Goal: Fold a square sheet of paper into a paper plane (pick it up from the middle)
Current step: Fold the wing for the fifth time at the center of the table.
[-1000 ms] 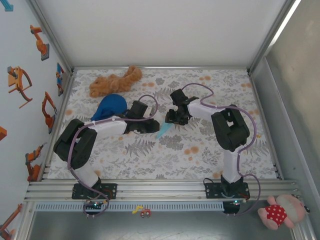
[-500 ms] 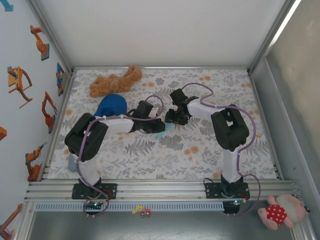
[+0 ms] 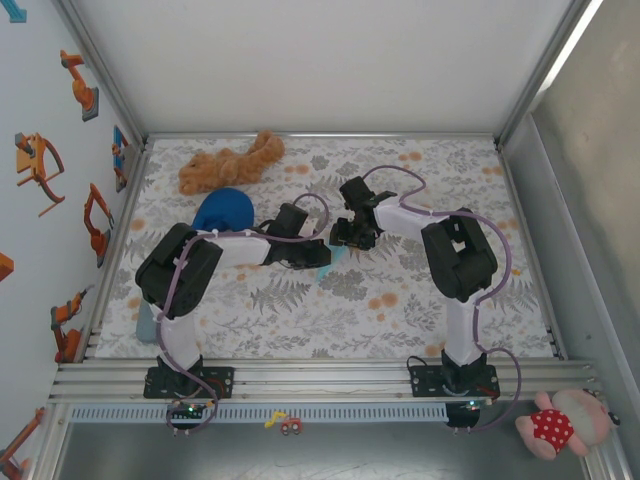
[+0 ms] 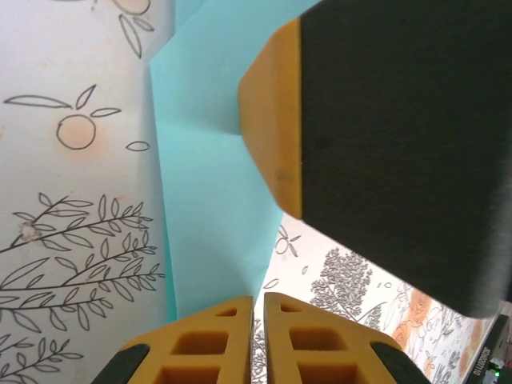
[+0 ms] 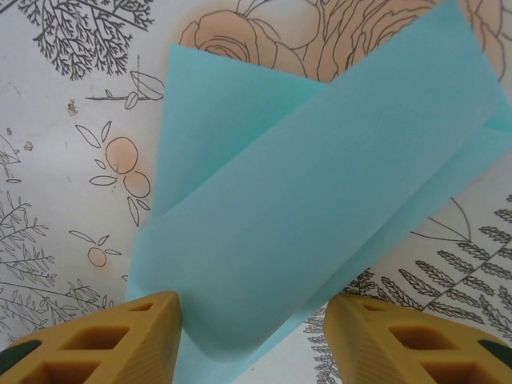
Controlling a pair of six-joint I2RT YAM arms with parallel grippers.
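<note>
Okay, folded paper [image 5: 320,200] sits mid-mat [image 3: 420,310], well off every edge. Right gripper [image 5: 252,328] jaws open astride its flap; left gripper [image 4: 258,312] jaws closed at its edge.

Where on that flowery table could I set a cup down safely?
Free: the right side of the table between the right arm and the rail, and the near strip between it and the left arm. Crowded: the middle, where left gripper and right gripper meet at the paper, and far left, with plush toy and blue dome.
</note>
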